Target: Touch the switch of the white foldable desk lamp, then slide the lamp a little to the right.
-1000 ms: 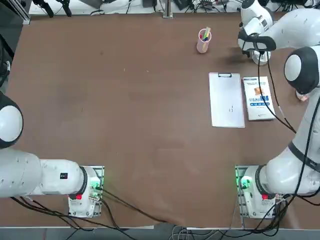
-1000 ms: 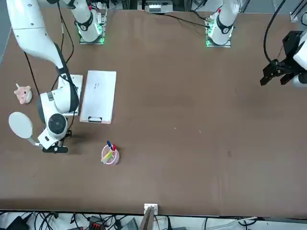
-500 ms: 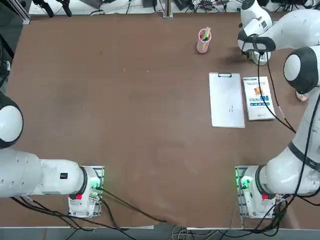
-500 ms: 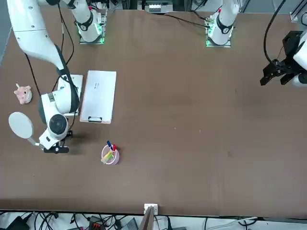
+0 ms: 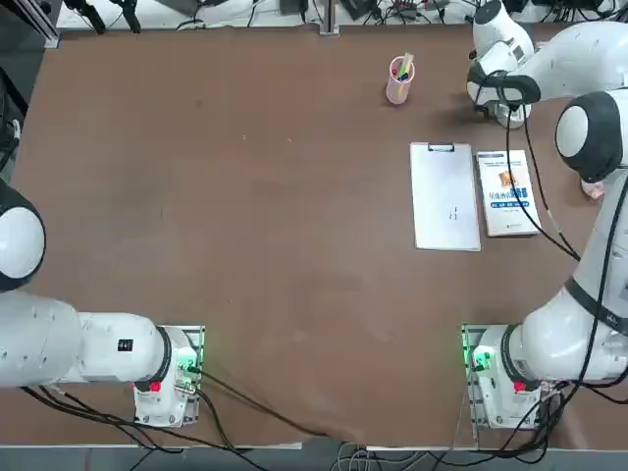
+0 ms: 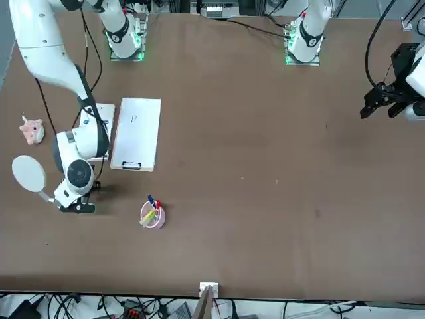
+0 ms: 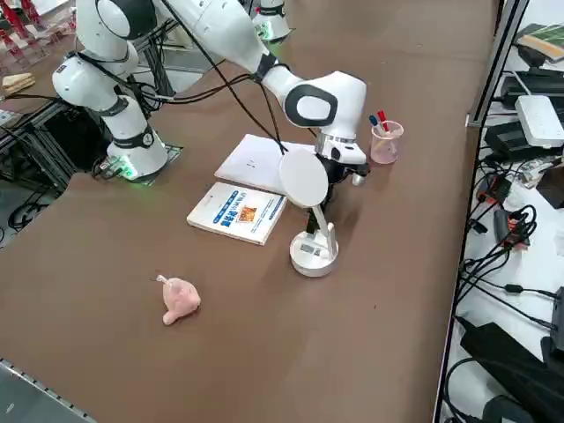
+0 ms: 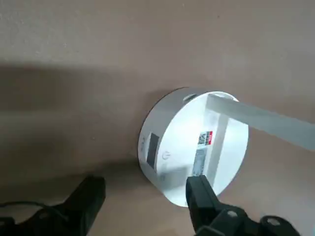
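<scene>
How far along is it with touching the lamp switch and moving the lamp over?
Done: the hand is at the lamp, open, fingers apart by its base.

In hand: likely the switch touch; the power mark shows uncovered, no finger on it. Whether it was already pressed, I can't tell.

Left: apparently the slide right; nothing grips the lamp.

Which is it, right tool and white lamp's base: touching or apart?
Cannot tell. The right tool is by the lamp's base; the right wrist view overlaps one fingertip with its rim, hiding contact or gap.
</scene>
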`<state>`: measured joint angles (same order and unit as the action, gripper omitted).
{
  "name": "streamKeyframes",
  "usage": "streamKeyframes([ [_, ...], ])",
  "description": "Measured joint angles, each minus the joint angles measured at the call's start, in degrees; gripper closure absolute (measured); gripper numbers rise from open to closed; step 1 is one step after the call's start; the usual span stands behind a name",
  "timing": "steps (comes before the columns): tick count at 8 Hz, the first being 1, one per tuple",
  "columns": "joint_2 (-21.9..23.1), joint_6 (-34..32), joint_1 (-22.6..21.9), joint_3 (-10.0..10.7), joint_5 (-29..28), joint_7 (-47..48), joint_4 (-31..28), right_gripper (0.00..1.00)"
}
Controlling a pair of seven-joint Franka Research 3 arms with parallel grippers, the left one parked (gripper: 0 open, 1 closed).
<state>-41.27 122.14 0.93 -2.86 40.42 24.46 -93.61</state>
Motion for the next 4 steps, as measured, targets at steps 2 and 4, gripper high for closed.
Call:
streamKeyframes([
  [2, -0.2, 1.3, 0.3, 0.0, 0.0, 0.0, 0.0, 0.0],
  [4, -0.2, 1.7, 0.6, -0.1, 0.0, 0.0, 0.0, 0.0],
])
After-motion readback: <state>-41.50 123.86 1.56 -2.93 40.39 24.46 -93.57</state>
